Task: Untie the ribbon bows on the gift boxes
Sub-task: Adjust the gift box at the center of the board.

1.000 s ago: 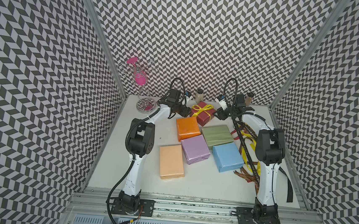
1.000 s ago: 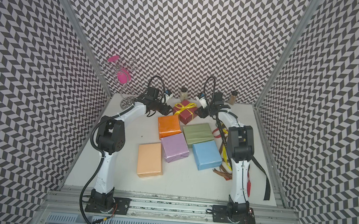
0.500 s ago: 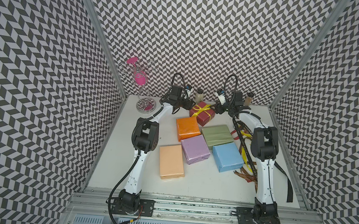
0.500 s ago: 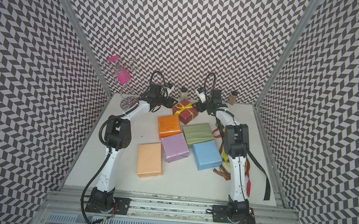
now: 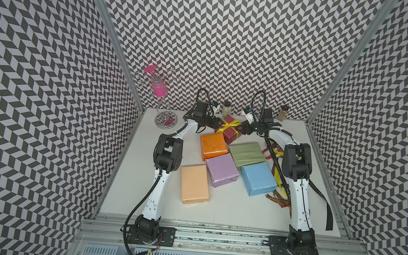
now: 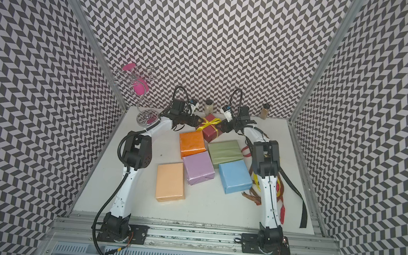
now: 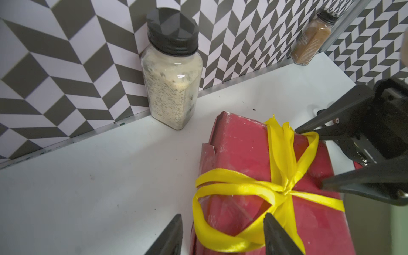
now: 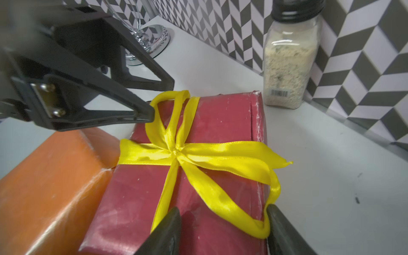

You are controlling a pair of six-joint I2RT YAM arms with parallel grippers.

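At the back of the table the dark red gift box (image 5: pixel 232 135) carries a tied yellow ribbon bow (image 5: pixel 228 125). My left gripper (image 7: pixel 223 217) is open at one end of this box, and a bow loop (image 7: pixel 212 234) lies between its fingers, unpinched. From the opposite end my right gripper (image 8: pixel 223 207) is open over the other loop (image 8: pixel 242 223), which touches one finger. Both top views show the two grippers (image 5: pixel 217 124) (image 5: pixel 241 129) facing each other across the box. The orange (image 5: pixel 213 146), sage green (image 5: pixel 245 155), lilac (image 5: pixel 222 169), light blue (image 5: pixel 258 178) and peach (image 5: pixel 194 183) boxes bear no ribbon.
Loose ribbons (image 5: pixel 278 164), black, yellow, brown and red, lie along the right side under my right arm. Two spice jars (image 5: pixel 226 109) (image 5: pixel 282 113) stand against the back wall. A wire stand with pink glasses (image 5: pixel 165 120) is at the back left.
Both grippers lifted back a little half a second ago and have come down again at the ends of the dark red box. The bow looks the same.
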